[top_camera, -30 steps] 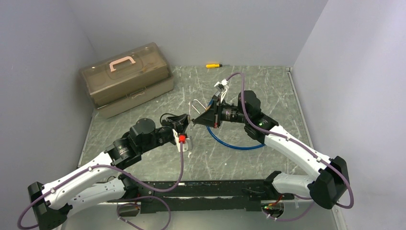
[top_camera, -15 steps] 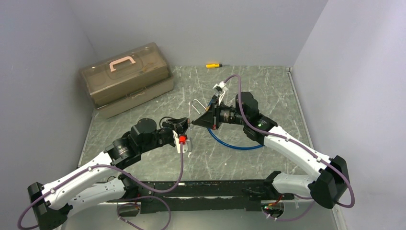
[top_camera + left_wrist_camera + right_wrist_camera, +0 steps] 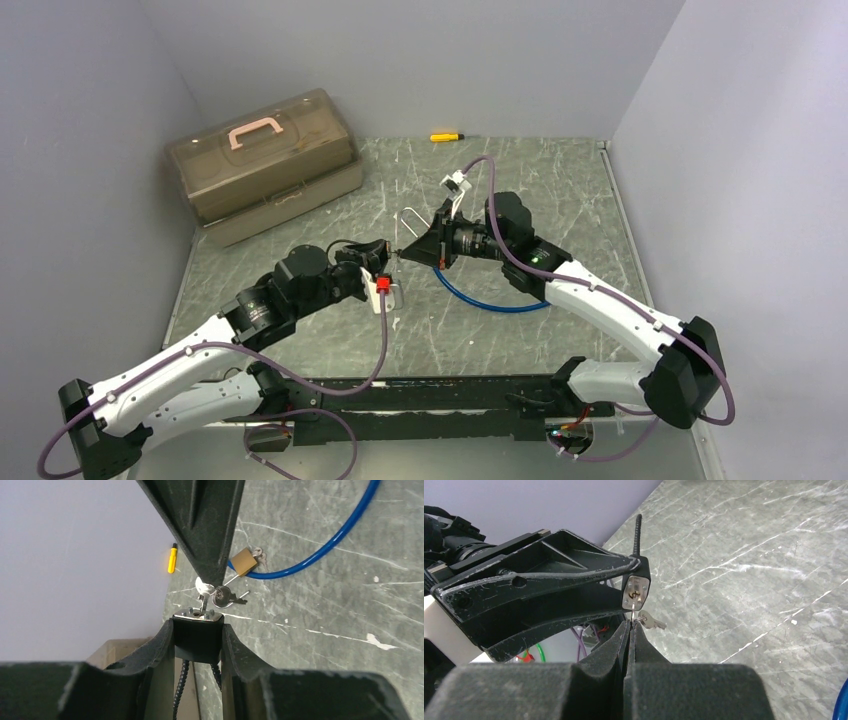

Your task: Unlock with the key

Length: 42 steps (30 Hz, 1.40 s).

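The grey, scratched counter (image 3: 560, 190) carries everything. At its far left corner sits a tan see-through toolbox (image 3: 262, 165) with a pink handle. Its lid is down, and what lies inside cannot be made out through the tinted walls.

The two arms meet above the middle of the counter. The left pincer (image 3: 198, 630) is clamped on a small black lock (image 3: 636, 591), one finger on each side of its body, with the keyhole face turned toward the other arm. A black braided cord (image 3: 180, 685) runs out of the lock's far end. The right pincer (image 3: 630, 625) has its fingers pressed together on the head of a key (image 3: 204, 600). The key's blade reaches into the keyhole, so lock and key are both held off the counter, between the two arms. A second key (image 3: 227, 598) hangs from the same ring just beside the first.

A blue cable (image 3: 490, 305) lies in a loop on the counter under the right arm. In the left wrist view a brass padlock (image 3: 243, 561) rests against that cable, with a small bunch of keys (image 3: 259, 555) touching it.

A yellow screwdriver (image 3: 445, 136) lies near the back wall, well apart from the rest.
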Motion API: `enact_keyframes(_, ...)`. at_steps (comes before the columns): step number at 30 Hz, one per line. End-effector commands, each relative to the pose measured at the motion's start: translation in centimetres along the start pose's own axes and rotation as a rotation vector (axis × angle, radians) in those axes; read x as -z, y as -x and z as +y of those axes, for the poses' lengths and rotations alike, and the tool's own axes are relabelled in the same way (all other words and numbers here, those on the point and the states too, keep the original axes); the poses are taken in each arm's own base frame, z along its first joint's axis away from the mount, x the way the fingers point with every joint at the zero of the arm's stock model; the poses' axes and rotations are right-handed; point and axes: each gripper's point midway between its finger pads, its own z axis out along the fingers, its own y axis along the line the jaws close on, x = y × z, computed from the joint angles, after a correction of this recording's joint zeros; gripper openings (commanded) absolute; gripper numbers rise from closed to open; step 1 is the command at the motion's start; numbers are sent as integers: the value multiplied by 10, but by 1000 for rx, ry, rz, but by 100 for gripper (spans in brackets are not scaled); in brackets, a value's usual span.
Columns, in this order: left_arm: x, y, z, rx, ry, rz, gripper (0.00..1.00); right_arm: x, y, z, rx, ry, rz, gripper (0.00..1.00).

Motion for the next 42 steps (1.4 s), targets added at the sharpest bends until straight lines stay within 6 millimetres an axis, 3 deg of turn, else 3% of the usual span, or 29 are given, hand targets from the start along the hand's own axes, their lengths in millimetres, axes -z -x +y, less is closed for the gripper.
enact_keyframes(1, 17, 74, 77, -21, 264, -255, 0, -8, -5, -9, 21, -27, 18, 0)
enact_keyframes(5, 17, 75, 76, -14, 253, -258, 0, -9, -5, -9, 18, -22, 19, 0)
enact_keyframes(14, 9, 77, 33, -125, 53, -297, 0, -7, -1, -4, 13, -9, 7, 0)
enact_keyframes(23, 5, 79, 41, -169, 102, -282, 0, -10, -1, -1, -7, 8, 19, 0)
enact_keyframes(42, -2, 79, 7, -403, 1, -316, 0, -10, 10, 11, -38, 71, 43, 0)
